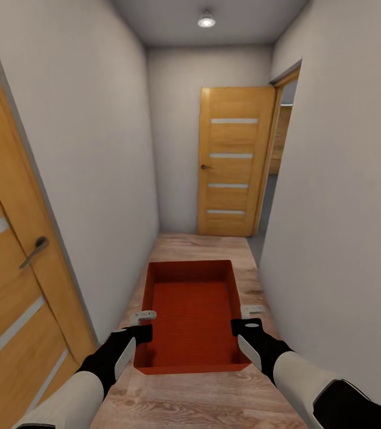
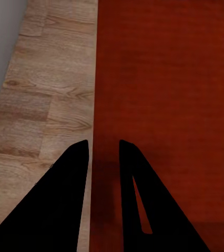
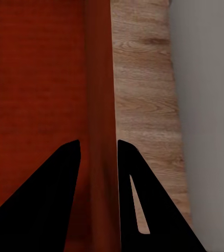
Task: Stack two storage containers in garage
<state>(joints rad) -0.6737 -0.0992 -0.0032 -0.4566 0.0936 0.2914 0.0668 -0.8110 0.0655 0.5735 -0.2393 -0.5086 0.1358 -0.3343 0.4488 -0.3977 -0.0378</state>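
One orange-red storage container [image 1: 193, 316], topless and empty, hangs level in front of me over a light wood plank floor [image 1: 214, 399] in a narrow hallway. My left gripper [image 1: 144, 325] is shut on its left side wall near the close corner. My right gripper [image 1: 247, 319] is shut on the right side wall opposite. In the left wrist view the black fingers [image 2: 70, 173] straddle the thin wall of the container [image 2: 170, 79]. In the right wrist view the gripper [image 3: 99, 143] clamps the container's [image 3: 33, 79] other wall.
White walls stand close on both sides. A wooden door with a lever handle [image 1: 34, 251] is at the near left. A second wooden door [image 1: 232, 161] stands at the hallway's far end, next to an open doorway [image 1: 281, 149] on the right.
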